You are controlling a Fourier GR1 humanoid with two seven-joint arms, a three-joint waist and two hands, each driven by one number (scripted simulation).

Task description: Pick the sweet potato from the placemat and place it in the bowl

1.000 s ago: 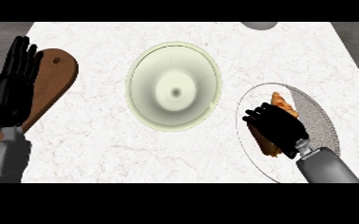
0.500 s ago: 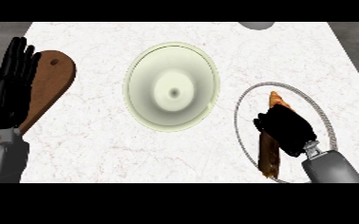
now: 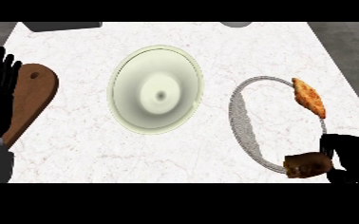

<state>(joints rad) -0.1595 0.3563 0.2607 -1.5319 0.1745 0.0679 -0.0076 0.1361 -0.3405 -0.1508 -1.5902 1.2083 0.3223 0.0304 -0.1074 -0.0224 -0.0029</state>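
so the right hand point(image 3: 340, 157) has pulled way back toward 5 o'clock since a sec ago, when it sat over the middle of the placemat point(image 3: 244, 118). now it's jammed in the bottom right corner w/ a brown lump, prob the sweet potato point(image 3: 307, 165), tucked against it, touching the mat's lower rim. fingers look curled round it, so i'd call it clamped on the thing. looks to me like the pick is done or nearly done, and the carry over to the bowl point(image 3: 155, 89) at 9 o'clock from the mat hasn't begun.

orange crusty thing point(image 3: 308, 96) is uncovered now at the mat's 1 o'clock edge, not sure what food that is tbh.

hard to see: most of the right hand is cut off by the frame edge, so can't tell if the potato is lifted or just resting on the mat. left hand point(image 3: 10, 78) sits at the far left edge, fingers up and apart, half cut off, next to a wooden board point(image 3: 32, 99).
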